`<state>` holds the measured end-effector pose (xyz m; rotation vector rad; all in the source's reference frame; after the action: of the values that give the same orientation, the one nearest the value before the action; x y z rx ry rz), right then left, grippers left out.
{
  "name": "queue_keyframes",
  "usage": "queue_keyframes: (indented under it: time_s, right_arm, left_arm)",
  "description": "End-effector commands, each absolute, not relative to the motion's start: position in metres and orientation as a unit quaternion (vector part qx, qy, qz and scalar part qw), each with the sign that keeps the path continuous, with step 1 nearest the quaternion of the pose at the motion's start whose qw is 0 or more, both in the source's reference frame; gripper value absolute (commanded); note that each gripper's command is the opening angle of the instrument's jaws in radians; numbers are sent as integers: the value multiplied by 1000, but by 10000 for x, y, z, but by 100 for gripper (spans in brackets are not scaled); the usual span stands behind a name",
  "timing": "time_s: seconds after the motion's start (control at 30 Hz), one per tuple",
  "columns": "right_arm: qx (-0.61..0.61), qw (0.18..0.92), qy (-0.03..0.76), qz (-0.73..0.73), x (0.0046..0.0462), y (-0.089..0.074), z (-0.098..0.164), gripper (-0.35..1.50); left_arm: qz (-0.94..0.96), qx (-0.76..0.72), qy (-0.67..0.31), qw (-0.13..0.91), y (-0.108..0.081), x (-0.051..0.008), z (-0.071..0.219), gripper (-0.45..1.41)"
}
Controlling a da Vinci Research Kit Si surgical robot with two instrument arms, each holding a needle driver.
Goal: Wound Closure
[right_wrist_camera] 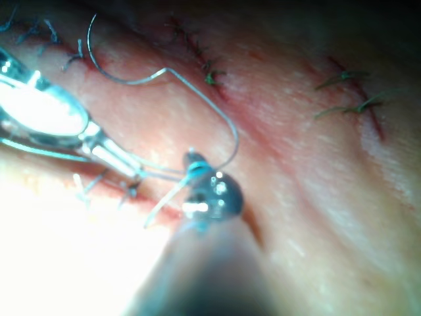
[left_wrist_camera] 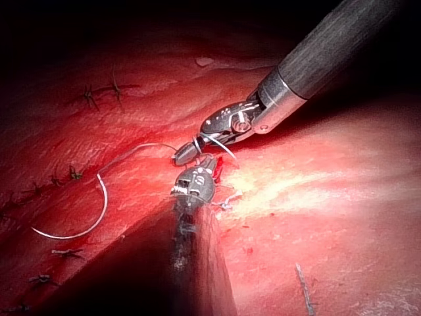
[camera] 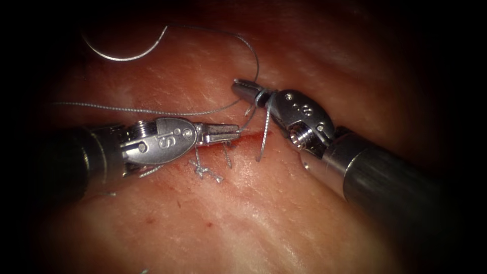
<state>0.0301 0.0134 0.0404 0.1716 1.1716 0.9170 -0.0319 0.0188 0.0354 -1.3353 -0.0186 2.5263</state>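
right tool (camera: 243, 87), nearest the lens, is carrying thread (camera: 256, 61) wrapped around its pressed-together jaws, apparently for a knot. left tool (camera: 232, 133) is pinching a thread end at the cut (camera: 256, 136). needle (camera: 124, 53) is lying free on the tissue (camera: 264, 213), well left of the cut.

curved needle (camera: 124, 55) free on tissue (camera: 264, 218)
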Motion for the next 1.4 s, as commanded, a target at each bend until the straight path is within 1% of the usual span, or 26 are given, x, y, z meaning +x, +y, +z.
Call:
queue_keyframes:
  time_s: [0.03, 0.37, 0.47, 0.9, 1.4]
  right_arm:
    - [77, 728, 540, 416, 308, 133, 397, -35]
    - [60, 728, 555, 399, 304, 90, 352, -35]
    - [56, 729, 554, 399, 300, 81, 351, -35]
    - [51, 731, 558, 388, 278, 45, 352, -35]
    - [55, 736, 561, 374, 252, 14, 342, -35]
  left_arm:
    - [875, -461, -6, 144, 195, -323, 364, -45]
    - [886, -429, -5, 177, 281, -267, 406, -45]
    - [887, -423, -6, 184, 305, -259, 413, -45]
    - [884, -418, -17, 207, 412, -253, 428, -45]
    - [880, -420, -8, 224, 477, -238, 457, -45]
